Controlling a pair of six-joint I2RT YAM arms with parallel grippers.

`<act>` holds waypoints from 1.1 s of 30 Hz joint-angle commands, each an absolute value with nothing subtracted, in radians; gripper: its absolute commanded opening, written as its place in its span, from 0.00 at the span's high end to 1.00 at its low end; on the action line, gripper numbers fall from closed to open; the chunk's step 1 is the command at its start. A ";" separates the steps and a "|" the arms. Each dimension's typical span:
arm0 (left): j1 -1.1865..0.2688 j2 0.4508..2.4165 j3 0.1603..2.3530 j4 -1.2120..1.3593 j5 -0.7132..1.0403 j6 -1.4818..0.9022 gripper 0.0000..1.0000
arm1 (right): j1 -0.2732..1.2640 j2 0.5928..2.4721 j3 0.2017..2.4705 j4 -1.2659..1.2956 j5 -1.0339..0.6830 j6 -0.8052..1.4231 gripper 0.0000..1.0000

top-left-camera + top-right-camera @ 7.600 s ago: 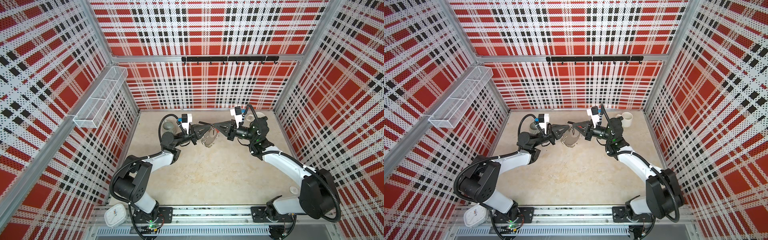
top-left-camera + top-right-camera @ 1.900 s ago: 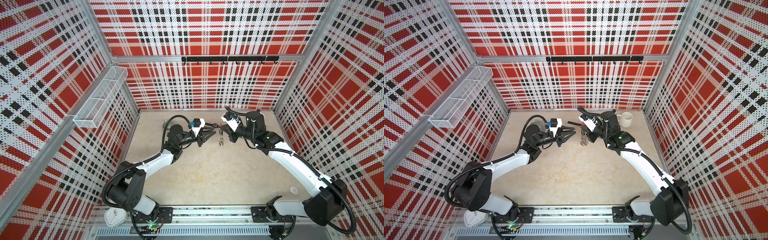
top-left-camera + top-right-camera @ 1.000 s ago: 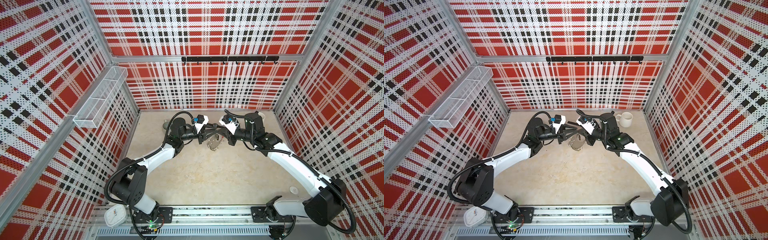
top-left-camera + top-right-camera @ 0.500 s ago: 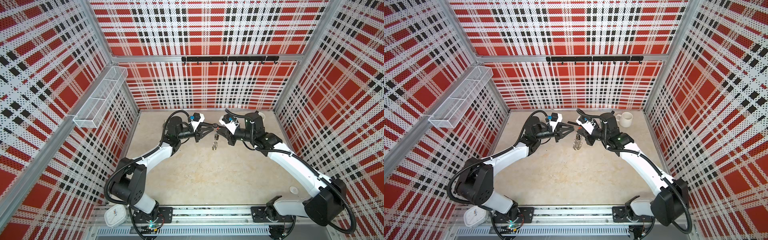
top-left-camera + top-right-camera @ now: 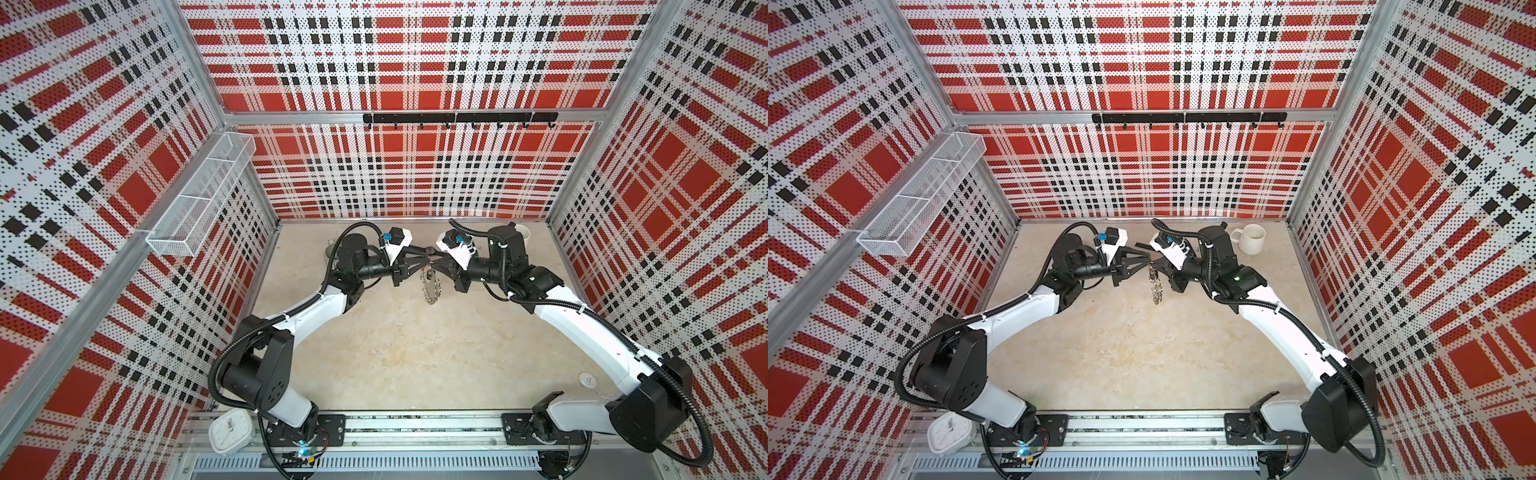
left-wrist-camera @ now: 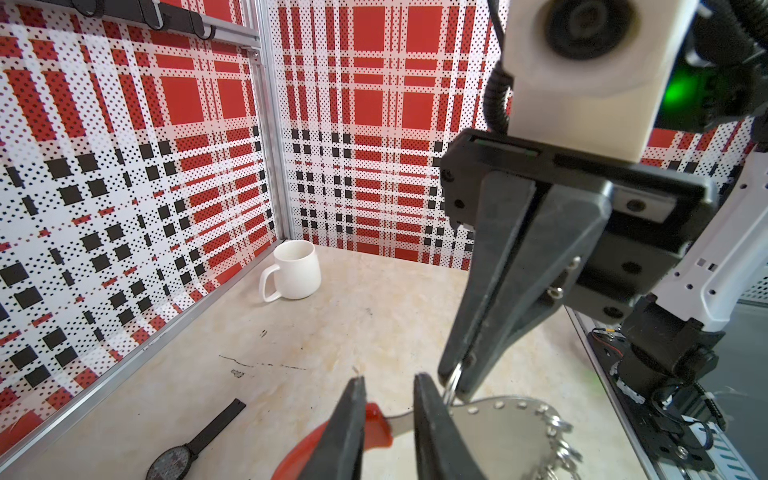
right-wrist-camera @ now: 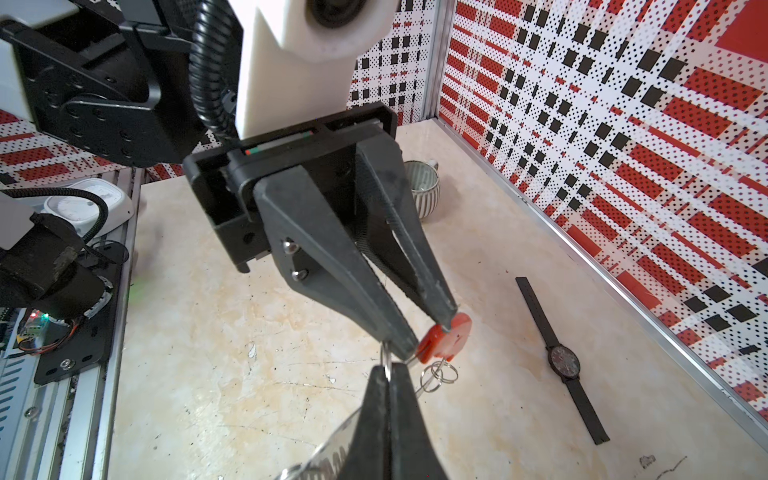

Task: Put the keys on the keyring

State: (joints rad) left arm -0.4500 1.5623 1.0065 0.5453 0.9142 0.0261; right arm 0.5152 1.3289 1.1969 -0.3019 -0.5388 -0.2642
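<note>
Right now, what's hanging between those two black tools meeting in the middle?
The keyring: its grey plate with silver rings dangles between the left tool and the right tool, seen in both top views and the left wrist view.

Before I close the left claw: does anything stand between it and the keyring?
Nothing visible does. The left claw straddles the keyring at its red end; the right claw, shut on its ringed edge, sits close beside. The watch lies apart on the table.

light bright, even | shadows soft | edges bowed | wrist foreground blurred
</note>
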 commanded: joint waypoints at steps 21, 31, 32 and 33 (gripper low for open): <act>-0.461 1.555 1.010 0.546 0.964 0.003 0.70 | 0.522 1.301 1.199 -0.247 -0.524 -0.276 1.00; -0.471 1.562 1.014 0.546 0.983 -0.001 0.66 | 0.522 1.302 1.200 -0.233 -0.534 -0.270 1.00; -0.471 1.561 1.013 0.546 0.987 -0.001 0.65 | 0.522 1.302 1.200 -0.234 -0.532 -0.270 1.00; -0.470 1.560 1.010 0.546 0.987 -0.003 0.64 | 0.522 1.302 1.198 -0.233 -0.531 -0.271 1.00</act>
